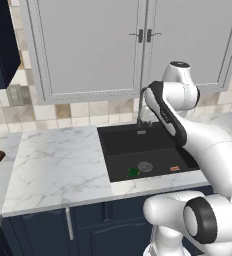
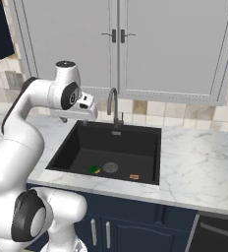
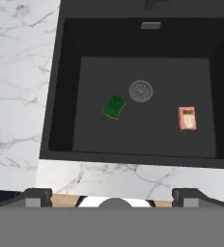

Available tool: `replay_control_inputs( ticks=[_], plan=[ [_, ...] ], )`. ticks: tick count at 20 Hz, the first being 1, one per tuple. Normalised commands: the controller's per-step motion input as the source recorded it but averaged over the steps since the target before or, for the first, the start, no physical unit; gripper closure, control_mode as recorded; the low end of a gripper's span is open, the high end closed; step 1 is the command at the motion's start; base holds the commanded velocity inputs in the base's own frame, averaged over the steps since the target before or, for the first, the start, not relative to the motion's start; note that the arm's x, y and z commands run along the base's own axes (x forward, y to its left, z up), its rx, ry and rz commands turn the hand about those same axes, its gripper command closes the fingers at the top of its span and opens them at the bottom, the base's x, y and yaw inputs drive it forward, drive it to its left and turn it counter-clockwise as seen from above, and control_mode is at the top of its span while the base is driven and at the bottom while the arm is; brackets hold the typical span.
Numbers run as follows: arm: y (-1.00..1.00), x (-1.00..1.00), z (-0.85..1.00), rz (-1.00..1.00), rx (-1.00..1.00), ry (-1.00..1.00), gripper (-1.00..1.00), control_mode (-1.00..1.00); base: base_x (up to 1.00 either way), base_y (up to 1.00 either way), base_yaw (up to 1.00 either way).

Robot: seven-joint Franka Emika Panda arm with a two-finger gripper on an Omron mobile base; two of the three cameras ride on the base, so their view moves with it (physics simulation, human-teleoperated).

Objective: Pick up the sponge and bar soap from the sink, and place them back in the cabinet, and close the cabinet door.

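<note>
Two dark fingertips of gripper [image 3: 113,197] nearest cam, wide apart, holding nothing, above front rim of black rectangular sink [image 3: 61,87]. On basin floor: green-faced flat sponge [image 3: 114,106] at 8 o'clock of round grey drain [image 3: 141,90], pinkish-orange flat bar soap [image 3: 187,118] at 4 o'clock. White marble counter [image 3: 17,87] surrounds basin.

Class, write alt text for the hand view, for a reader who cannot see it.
Looking down into a black sink set in a white marble counter: a green sponge lies left of the round grey drain and a small orange-pink bar soap lies to its right, both flat on the basin floor.
</note>
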Motion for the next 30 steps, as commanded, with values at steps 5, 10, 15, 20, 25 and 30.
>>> replay_control_inputs(
  ticks=[5,10,15,20,25,30],
  plan=[
    [0.0,0.06,-0.28,0.0,0.0,0.0,-1.0,-1.0,0.0,0.0,0.0],
    [0.0,0.0,-0.32,0.0,0.0,0.0,-1.0,-1.0,0.0,0.0,0.0],
    [0.0,0.11,-0.31,0.0,0.0,0.01,-1.0,-1.0,0.0,0.0,0.0],
    [0.0,0.19,-0.31,0.0,0.0,0.01,-1.0,-1.0,0.0,0.0,0.0],
    [0.0,0.19,-0.25,0.0,0.0,0.03,-1.0,-1.0,0.0,0.0,0.0],
    [0.0,0.18,-0.12,0.0,0.0,0.05,-1.0,-1.0,0.0,0.0,0.0]
  ],
)
